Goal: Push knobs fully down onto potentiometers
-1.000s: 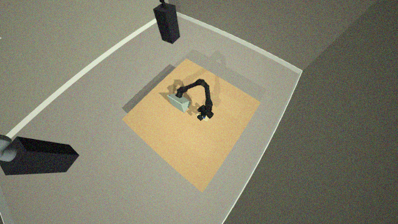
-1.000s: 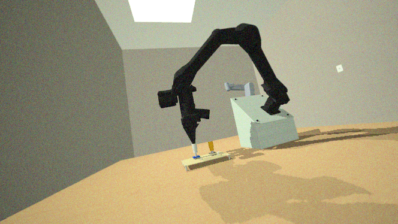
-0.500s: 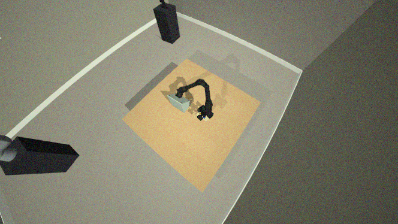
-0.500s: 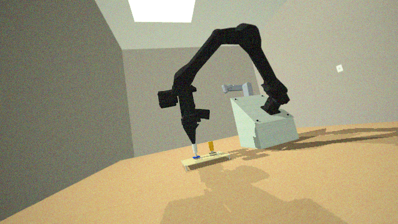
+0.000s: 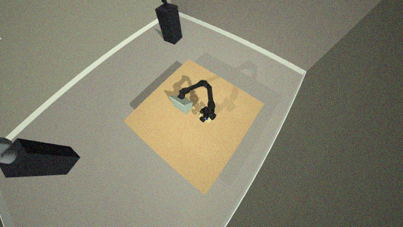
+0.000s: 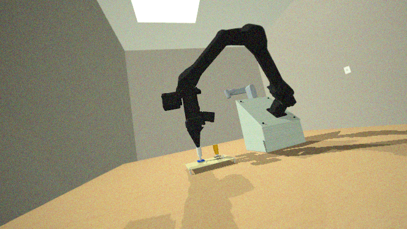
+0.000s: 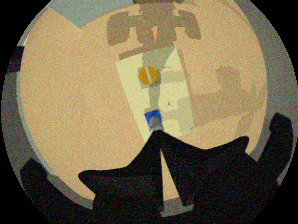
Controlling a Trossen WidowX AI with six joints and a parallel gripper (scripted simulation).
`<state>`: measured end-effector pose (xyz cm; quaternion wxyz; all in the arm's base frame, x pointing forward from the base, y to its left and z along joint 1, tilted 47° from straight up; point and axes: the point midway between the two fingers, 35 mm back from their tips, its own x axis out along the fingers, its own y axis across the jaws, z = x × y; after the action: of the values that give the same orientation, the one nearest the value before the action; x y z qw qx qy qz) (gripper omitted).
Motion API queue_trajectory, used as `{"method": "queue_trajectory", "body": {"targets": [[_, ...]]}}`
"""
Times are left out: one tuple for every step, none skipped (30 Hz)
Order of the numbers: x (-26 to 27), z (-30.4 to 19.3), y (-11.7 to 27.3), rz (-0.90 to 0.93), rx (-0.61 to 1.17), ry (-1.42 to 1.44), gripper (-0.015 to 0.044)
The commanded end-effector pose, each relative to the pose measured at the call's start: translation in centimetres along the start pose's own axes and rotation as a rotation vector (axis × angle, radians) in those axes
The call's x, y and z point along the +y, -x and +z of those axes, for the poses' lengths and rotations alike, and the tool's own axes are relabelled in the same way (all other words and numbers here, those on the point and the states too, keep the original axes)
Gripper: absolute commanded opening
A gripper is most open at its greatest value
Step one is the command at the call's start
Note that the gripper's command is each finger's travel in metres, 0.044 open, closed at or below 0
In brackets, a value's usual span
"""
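Note:
The pale yellow circuit board (image 6: 194, 165) (image 7: 131, 90) stands on short legs. A white-grey knob (image 6: 199, 153) (image 7: 156, 123) is upright over the blue potentiometer (image 6: 200, 161) (image 7: 151, 115). A short narrow piece shows between them in the exterior view. An orange knob (image 6: 216, 149) (image 7: 148, 75) with a pale line on top stands farther along the board, with a small gap above its potentiometer. My gripper (image 6: 198, 147) (image 7: 157, 133) is shut, its joined tips at the top of the white-grey knob, not around it. The tips hide part of that knob in the wrist view.
The arm's pale green base block (image 5: 181, 105) (image 6: 283, 136) (image 7: 85, 11) stands on the wooden table top (image 5: 182, 139) (image 6: 306, 190), beyond the orange-knob end of the board. Black pillars (image 5: 169, 24) (image 5: 42, 161) stand away from the table.

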<state>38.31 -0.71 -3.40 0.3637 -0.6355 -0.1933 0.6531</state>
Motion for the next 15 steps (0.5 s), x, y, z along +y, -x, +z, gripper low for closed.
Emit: {"method": "queue_trajectory", "body": {"targets": [[-0.15,-0.04,-0.4,-0.002,-0.003,0.005,0.0],[-0.15,-0.04,-0.42,-0.002,-0.003,0.005,0.0],[-0.15,-0.04,-0.46,-0.002,-0.003,0.005,0.0],[-0.16,-0.04,-0.52,-0.002,-0.003,0.005,0.0],[-0.16,-0.04,-0.58,-0.002,-0.003,0.005,0.0],[-0.16,-0.04,-0.62,-0.002,-0.003,0.005,0.0],[-0.16,-0.04,-0.63,-0.002,-0.003,0.005,0.0],[-0.16,-0.04,-0.63,-0.002,-0.003,0.005,0.0],[-0.16,-0.04,-0.63,-0.002,-0.003,0.005,0.0],[-0.16,-0.04,-0.63,-0.002,-0.003,0.005,0.0],[-0.16,-0.04,-0.63,-0.002,-0.003,0.005,0.0],[-0.16,-0.04,-0.63,-0.002,-0.003,0.005,0.0],[-0.16,-0.04,-0.63,-0.002,-0.003,0.005,0.0],[-0.16,-0.04,-0.63,-0.002,-0.003,0.005,0.0],[-0.16,-0.04,-0.63,-0.002,-0.003,0.005,0.0]]}}
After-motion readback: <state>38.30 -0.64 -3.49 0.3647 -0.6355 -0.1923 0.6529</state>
